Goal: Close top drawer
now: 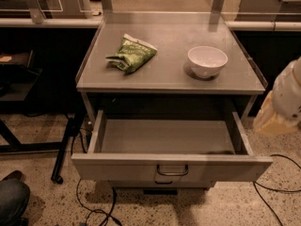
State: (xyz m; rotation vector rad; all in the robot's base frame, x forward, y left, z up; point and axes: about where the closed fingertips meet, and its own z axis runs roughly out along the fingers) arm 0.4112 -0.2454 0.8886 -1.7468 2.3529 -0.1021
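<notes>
1. The end effector point(281, 108) is seen at the right edge of the view, just beside the right front corner of the counter point(164, 76). Whether it is apart or together cannot be told.
2. The top drawer point(117, 167) is found to the left of the end effector and slightly lower. It is pulled well out from under the counter, so that its grey inner floor is exposed.
3. The drawer's right front corner is placed near the end effector, just below and to its left; the two appear apart.
4. A small dark loop handle point(172, 170) is set at the centre of the drawer front, well to the left of the end effector and lower.
5. A white bowl point(207, 61) is stood upright on the counter, up and to the left of the end effector.
6. A crumpled green packet point(131, 54) is laid farther left on the counter, well apart from the bowl.
7. Dark cables point(113, 201) are trailed over the speckled floor, low and far to the left of the end effector.
</notes>
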